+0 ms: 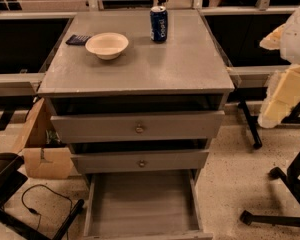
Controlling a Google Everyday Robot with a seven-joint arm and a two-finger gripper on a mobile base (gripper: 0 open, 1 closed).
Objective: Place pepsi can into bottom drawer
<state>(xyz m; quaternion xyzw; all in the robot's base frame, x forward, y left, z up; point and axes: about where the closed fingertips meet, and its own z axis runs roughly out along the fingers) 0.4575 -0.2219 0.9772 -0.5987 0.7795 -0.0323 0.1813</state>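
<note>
The pepsi can is dark blue with a silver top. It stands upright at the back of the grey cabinet top, right of a cream bowl. The bottom drawer is pulled open at the front of the cabinet, and its flat grey floor is bare. My gripper is the white and cream shape at the right edge of the view. It sits off the cabinet's right side, well apart from the can and above the level of the cabinet top.
Two upper drawers with round knobs are slightly open. A dark calculator lies left of the bowl. A cardboard box and a cable are on the floor at left. Black chair legs stand at right. Dark tables flank the cabinet.
</note>
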